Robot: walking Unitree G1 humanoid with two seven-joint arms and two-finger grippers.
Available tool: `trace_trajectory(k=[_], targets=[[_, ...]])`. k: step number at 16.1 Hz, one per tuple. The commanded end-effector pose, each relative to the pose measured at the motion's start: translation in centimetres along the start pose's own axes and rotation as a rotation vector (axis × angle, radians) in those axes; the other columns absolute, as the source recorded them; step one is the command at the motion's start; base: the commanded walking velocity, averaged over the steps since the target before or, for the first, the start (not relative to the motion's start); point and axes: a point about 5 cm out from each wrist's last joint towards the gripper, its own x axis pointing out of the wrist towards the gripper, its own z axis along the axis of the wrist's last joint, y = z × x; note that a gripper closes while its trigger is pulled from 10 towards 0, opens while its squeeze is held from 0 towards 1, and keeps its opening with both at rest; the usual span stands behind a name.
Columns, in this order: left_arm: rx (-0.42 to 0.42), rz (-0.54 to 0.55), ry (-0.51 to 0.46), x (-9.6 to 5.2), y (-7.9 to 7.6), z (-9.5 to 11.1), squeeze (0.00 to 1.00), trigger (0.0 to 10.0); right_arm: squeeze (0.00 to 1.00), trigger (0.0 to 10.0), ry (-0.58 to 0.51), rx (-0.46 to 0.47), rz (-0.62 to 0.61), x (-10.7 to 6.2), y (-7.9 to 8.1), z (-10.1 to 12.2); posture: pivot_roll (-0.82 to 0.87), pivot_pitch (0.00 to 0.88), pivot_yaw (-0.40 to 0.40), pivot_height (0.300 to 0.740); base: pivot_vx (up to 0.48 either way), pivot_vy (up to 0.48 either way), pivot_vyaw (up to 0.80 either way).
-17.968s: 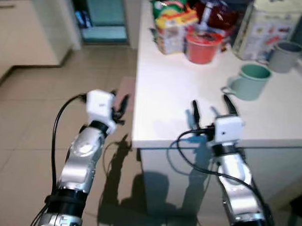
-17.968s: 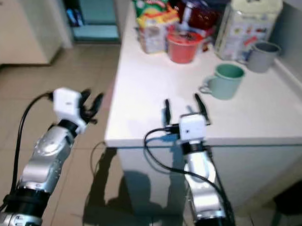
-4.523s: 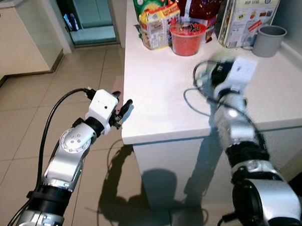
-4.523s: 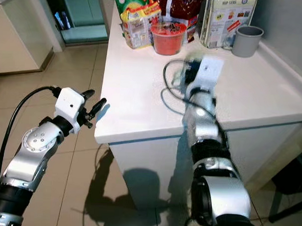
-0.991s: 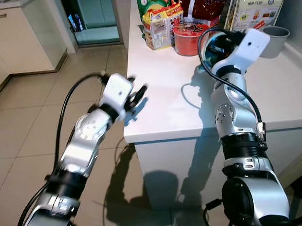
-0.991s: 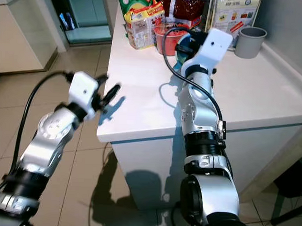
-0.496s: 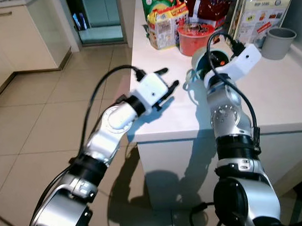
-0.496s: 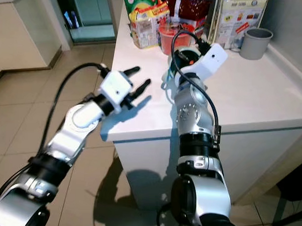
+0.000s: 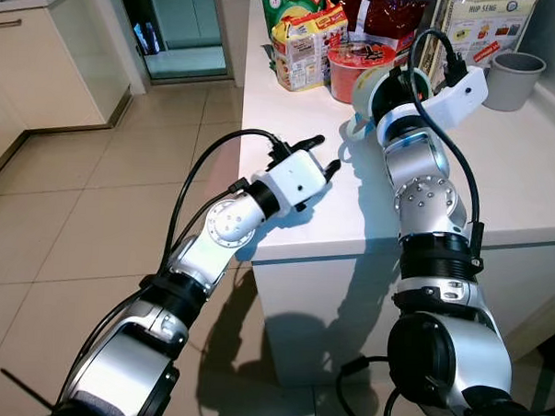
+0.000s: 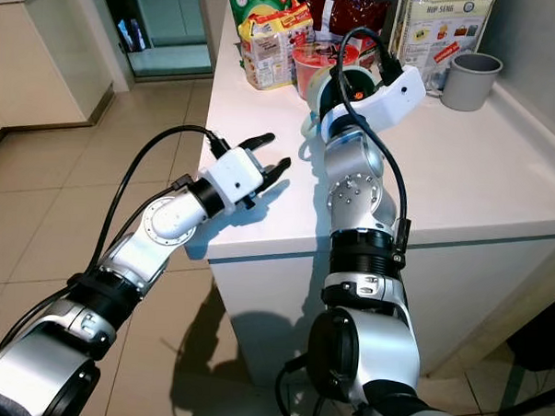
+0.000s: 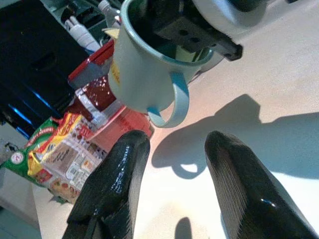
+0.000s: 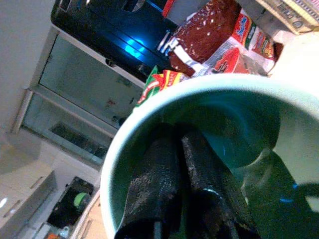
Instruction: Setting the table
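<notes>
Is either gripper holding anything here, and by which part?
The right gripper holds the green mug off the counter, with its fingers down inside the mug. The left gripper is open beside it, holding nothing.

Silver arms, black cables, white wrists

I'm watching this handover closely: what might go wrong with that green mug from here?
The green mug hangs lifted and tilted off the white counter, with the right gripper reaching inside it, so it may slip. The open left gripper is close to its handle and could knock it. A drop might hit the red cup behind.
</notes>
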Motion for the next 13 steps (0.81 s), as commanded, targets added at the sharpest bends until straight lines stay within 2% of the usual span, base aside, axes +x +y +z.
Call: trace_trajectory(k=[1, 4, 6, 10, 13], targets=[[0.037, 0.006, -0.012, 0.4, 0.4, 0.3, 0.0, 10.0, 0.0, 10.0, -0.02, 0.027, 0.051, 0.2, 1.8, 0.8, 0.04, 0.0, 0.076, 0.74, 0.0, 0.0, 0.0], [0.095, 0.017, -0.04, 0.9, 0.7, 0.7, 0.0, 10.0, 0.0, 10.0, -0.007, 0.063, 0.062, 0.1, 2.1, 0.7, 0.05, 0.0, 0.074, 0.74, 0.0, 0.0, 0.0], [0.208, 0.021, -0.087, 1.4, 1.3, 1.5, 0.0, 10.0, 0.0, 10.0, 0.018, 0.058, 0.062, -0.2, 1.9, 0.1, 0.05, 0.0, 0.073, 0.74, 0.0, 0.0, 0.0], [0.305, 0.001, -0.131, 1.8, 1.4, 2.2, 0.0, 10.0, 0.0, 10.0, 0.045, 0.053, 0.06, -0.6, 1.5, -0.4, 0.04, 0.0, 0.076, 0.74, 0.0, 0.0, 0.0], [0.348, 0.002, -0.152, 2.2, 1.5, 2.6, 0.0, 10.0, 0.0, 10.0, 0.068, 0.053, 0.063, -0.9, 1.4, -1.0, 0.04, 0.0, 0.076, 0.74, 0.0, 0.0, 0.0]])
